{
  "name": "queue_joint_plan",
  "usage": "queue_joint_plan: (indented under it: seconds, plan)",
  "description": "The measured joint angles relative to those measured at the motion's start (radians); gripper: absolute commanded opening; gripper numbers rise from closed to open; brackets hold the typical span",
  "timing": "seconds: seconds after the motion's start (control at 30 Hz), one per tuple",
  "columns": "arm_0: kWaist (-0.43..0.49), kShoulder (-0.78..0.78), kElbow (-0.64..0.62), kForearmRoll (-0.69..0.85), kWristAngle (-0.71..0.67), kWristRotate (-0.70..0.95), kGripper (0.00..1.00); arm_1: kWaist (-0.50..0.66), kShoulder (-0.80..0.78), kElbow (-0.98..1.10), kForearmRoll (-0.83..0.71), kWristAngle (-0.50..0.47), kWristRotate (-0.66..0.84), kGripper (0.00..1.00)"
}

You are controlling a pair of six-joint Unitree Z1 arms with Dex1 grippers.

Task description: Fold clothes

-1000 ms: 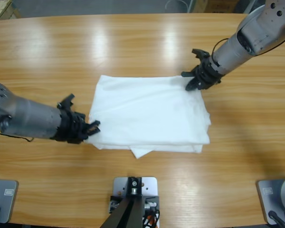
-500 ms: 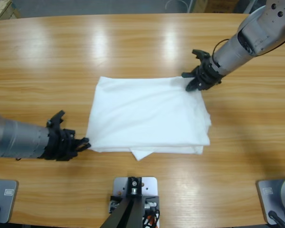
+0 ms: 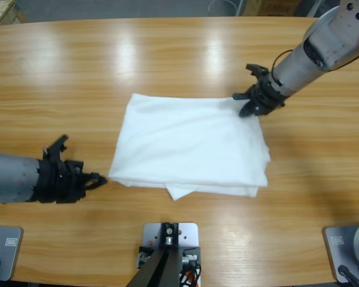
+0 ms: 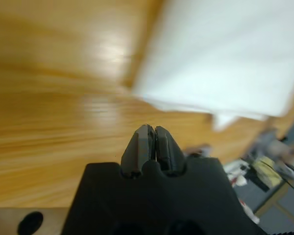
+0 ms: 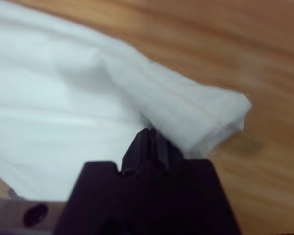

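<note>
Folded plain white cotton T-shirt point(image 3: 188, 143) on long wooden counter point(image 3: 167, 54), right hand point(image 3: 251, 107) pinching its far corner, left hand point(image 3: 96, 180) closed, empty, just beside near corner.

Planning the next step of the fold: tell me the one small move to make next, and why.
Probably lift the right gripper a little and carry its corner toward the near edge. Its jaws look shut on the far right corner of the folded T-shirt, while the left gripper, jaws shut and empty, moves above bare table clear of the cloth.
</note>
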Motion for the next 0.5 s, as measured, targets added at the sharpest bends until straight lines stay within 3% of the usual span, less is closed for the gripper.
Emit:
queue_joint_plan:
  seconds: [0.17,0.33,0.5]
  plan:
    - [0.042,0.006,-0.178,0.039,-0.004,0.107,0.000,0.037,-0.144,-0.018,0.095,-0.006,0.014,0.000]
    - [0.098,0.216,-0.365,0.041,-0.023,0.146,0.000,0.094,-0.269,0.005,0.127,0.012,0.076,0.000]
    - [0.153,0.441,-0.530,0.041,-0.028,0.150,0.000,0.174,-0.322,0.217,-0.024,0.060,0.211,0.000]
